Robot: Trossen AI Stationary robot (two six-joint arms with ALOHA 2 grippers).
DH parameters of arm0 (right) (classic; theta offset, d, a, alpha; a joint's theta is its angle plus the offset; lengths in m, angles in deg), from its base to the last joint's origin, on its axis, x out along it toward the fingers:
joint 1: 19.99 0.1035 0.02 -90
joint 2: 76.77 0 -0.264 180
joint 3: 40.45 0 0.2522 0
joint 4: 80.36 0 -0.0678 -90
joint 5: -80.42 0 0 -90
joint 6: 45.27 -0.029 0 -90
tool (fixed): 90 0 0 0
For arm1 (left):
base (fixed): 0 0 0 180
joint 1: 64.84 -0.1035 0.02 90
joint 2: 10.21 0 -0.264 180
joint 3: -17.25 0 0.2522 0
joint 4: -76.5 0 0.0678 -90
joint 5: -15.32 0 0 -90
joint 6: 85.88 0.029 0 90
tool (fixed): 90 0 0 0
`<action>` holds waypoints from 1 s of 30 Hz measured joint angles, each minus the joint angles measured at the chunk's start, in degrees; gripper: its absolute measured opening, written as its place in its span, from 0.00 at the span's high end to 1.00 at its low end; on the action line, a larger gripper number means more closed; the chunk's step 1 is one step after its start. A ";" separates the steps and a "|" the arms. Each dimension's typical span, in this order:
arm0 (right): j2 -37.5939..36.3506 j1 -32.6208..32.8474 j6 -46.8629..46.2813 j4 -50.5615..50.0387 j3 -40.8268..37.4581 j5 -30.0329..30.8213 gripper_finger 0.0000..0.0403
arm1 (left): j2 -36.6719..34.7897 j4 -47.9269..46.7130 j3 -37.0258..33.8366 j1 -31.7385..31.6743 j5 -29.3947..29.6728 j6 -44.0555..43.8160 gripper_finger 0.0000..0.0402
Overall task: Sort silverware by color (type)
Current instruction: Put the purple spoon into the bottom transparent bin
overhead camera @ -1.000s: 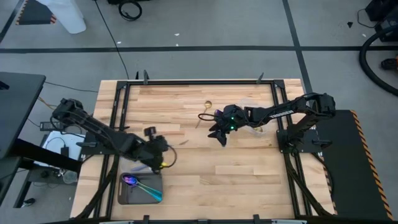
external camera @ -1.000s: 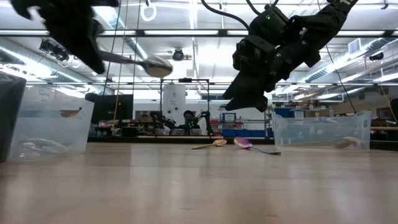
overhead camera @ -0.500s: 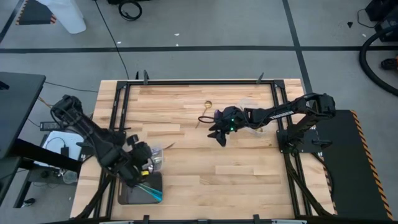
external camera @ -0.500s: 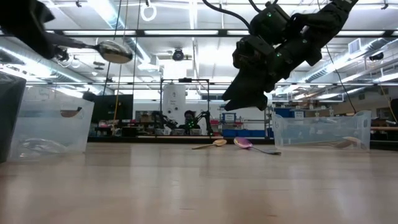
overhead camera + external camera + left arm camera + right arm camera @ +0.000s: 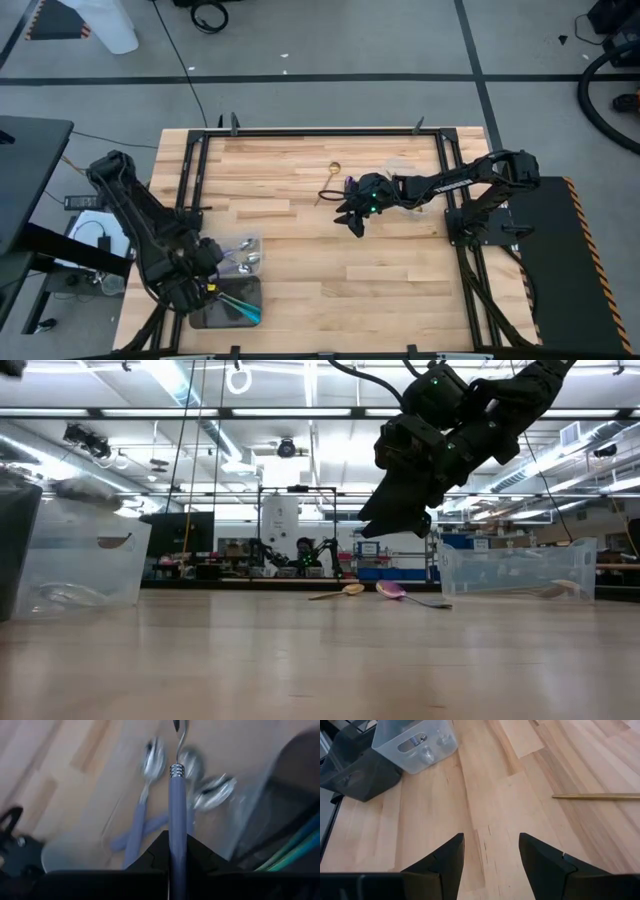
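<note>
Lavender-handled spoon (image 5: 177, 820) sat pinched in the left gripper (image 5: 176, 851) at lower left, over the clear tray (image 5: 240, 243); best released low, above its matching spoons (image 5: 150, 767). Right gripper (image 5: 491, 851) hung open mid-frame.

A clear tray (image 5: 240, 256) sits at the desk's (image 5: 320, 270) left, just behind a dark tray (image 5: 228, 308). Spoons (image 5: 150, 765) lie in the clear one. Another spoon (image 5: 326, 181) lies mid-desk.

Readable text: none in any view.
Labels or brands: none legible on the trays, arms or table.
Signs in the room behind: too small and blurred to read.
</note>
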 joint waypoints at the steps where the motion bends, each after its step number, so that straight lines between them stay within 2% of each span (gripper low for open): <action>1: 0.00 0.00 0.00 0.00 0.00 0.00 0.51 | 0.00 0.81 -1.55 0.45 -0.96 -0.82 0.91; 10: 0.00 0.00 -0.66 0.26 0.00 0.00 0.51 | 0.02 7.10 -11.16 0.46 -3.64 -4.32 0.92; 22: 0.00 0.31 -2.08 0.00 0.00 0.00 0.51 | 0.07 12.40 -14.98 -0.75 -4.75 -4.62 0.88; 30: 0.00 0.73 -3.08 0.06 0.00 -0.01 0.51 | 0.07 12.72 -14.98 -4.51 -12.17 0.18 0.73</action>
